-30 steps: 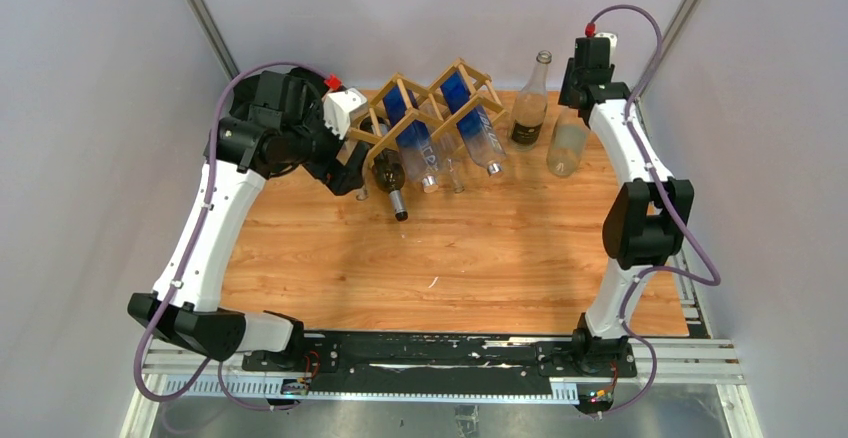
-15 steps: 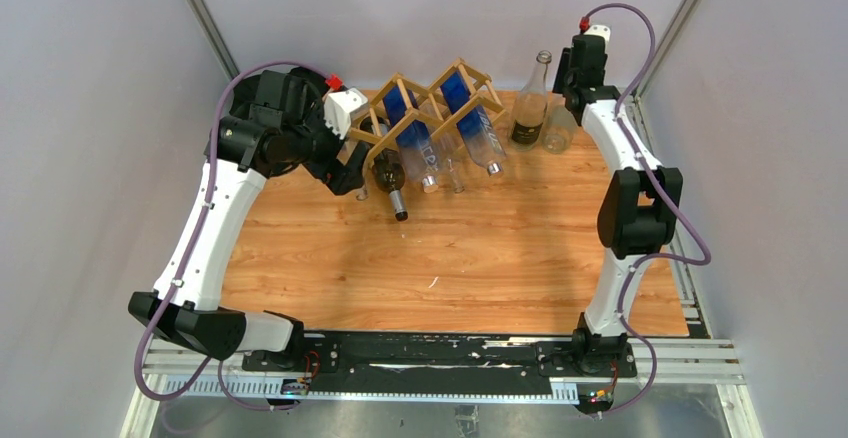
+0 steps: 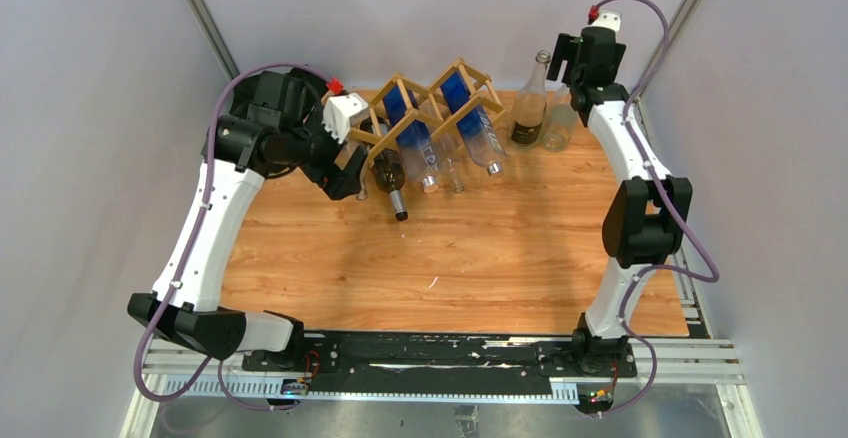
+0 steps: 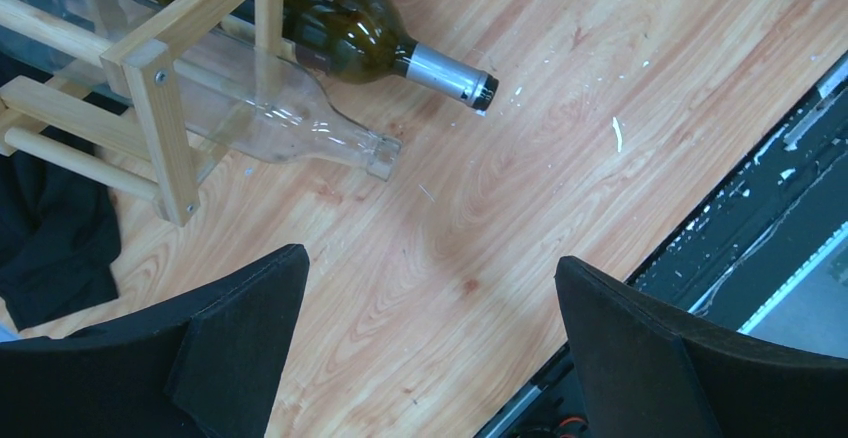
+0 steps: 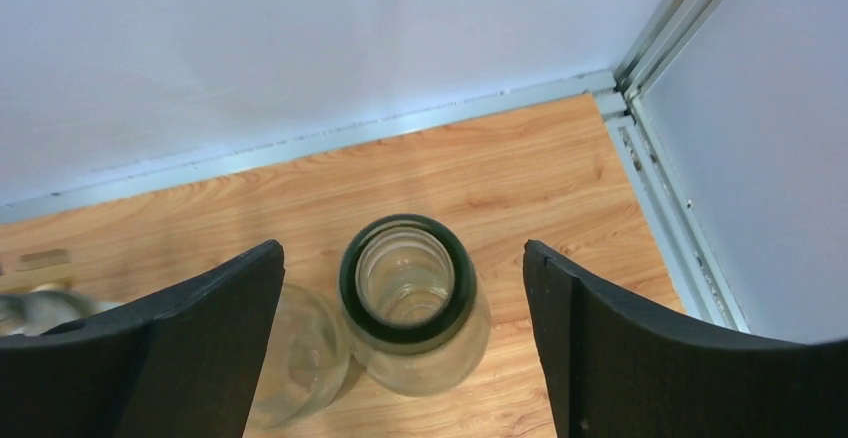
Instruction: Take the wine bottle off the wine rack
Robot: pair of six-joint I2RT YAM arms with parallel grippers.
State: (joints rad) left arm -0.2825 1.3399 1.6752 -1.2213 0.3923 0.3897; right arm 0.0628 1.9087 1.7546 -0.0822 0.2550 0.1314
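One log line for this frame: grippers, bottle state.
left gripper: open, near wine rack | dark wine bottle: in rack, ungrasped | right gripper: open over upright clear bottle

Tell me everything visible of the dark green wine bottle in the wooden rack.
The dark green wine bottle looks like glossy glass, with a dark label, a grey foil sleeve on the neck and a black mouth. It lies in a low cell of the wine rack, its neck sticking out and sloping down toward the table. A clear bottle lies beside it. The left end effector, open, is apart from it.
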